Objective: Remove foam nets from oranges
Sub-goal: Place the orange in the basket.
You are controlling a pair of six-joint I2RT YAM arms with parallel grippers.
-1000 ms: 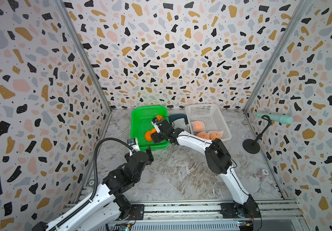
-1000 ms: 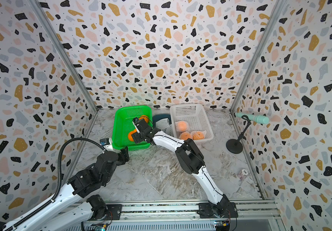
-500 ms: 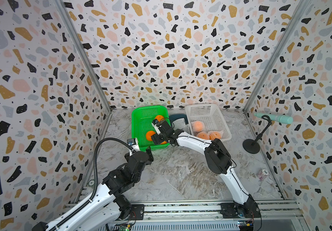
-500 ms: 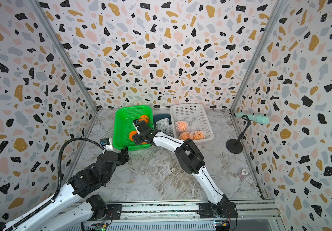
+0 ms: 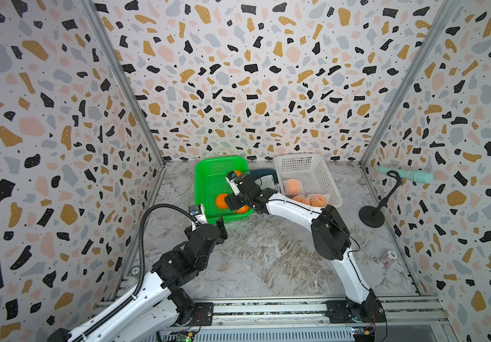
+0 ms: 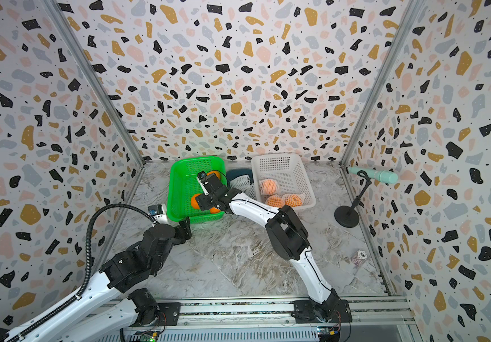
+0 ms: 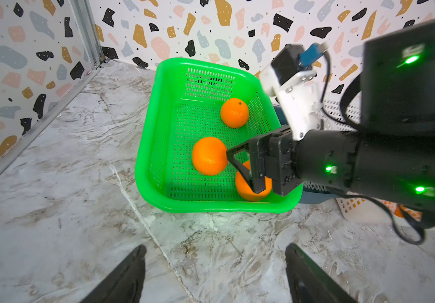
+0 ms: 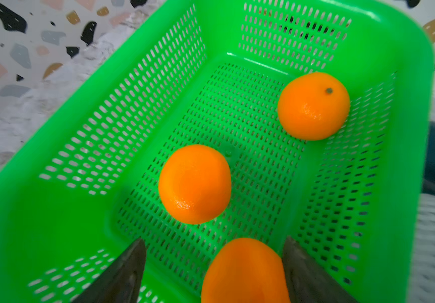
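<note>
R arm reaches fwd over the green basket [image 5: 201,183], R gripper [image 8: 213,275] dipped inside, jaws apart. L arm folded low, L gripper [image 7: 216,275] jaws apart above the tabletop [image 7: 54,210], just short of the basket. R wrist cam shows what the top views mostly block: the nearest orange [image 8: 245,270] sits btwn my R jaws, unclamped. Other bare oranges [image 8: 195,183] lie farther in. Netted oranges [image 5: 293,186] are in the white basket [image 5: 306,161].

The right arm [image 5: 291,207] reaches forward from its base, elbow raised and bent, forearm crossing toward the left arm's side, wrist tipped downward. The right gripper [image 8: 214,244] has its jaws spread wide, clamping nothing. The left arm [image 5: 149,293] is folded low; the left gripper [image 7: 215,251] points forward and down, jaws wide apart and empty, with the right gripper just ahead of its fingertips
</note>
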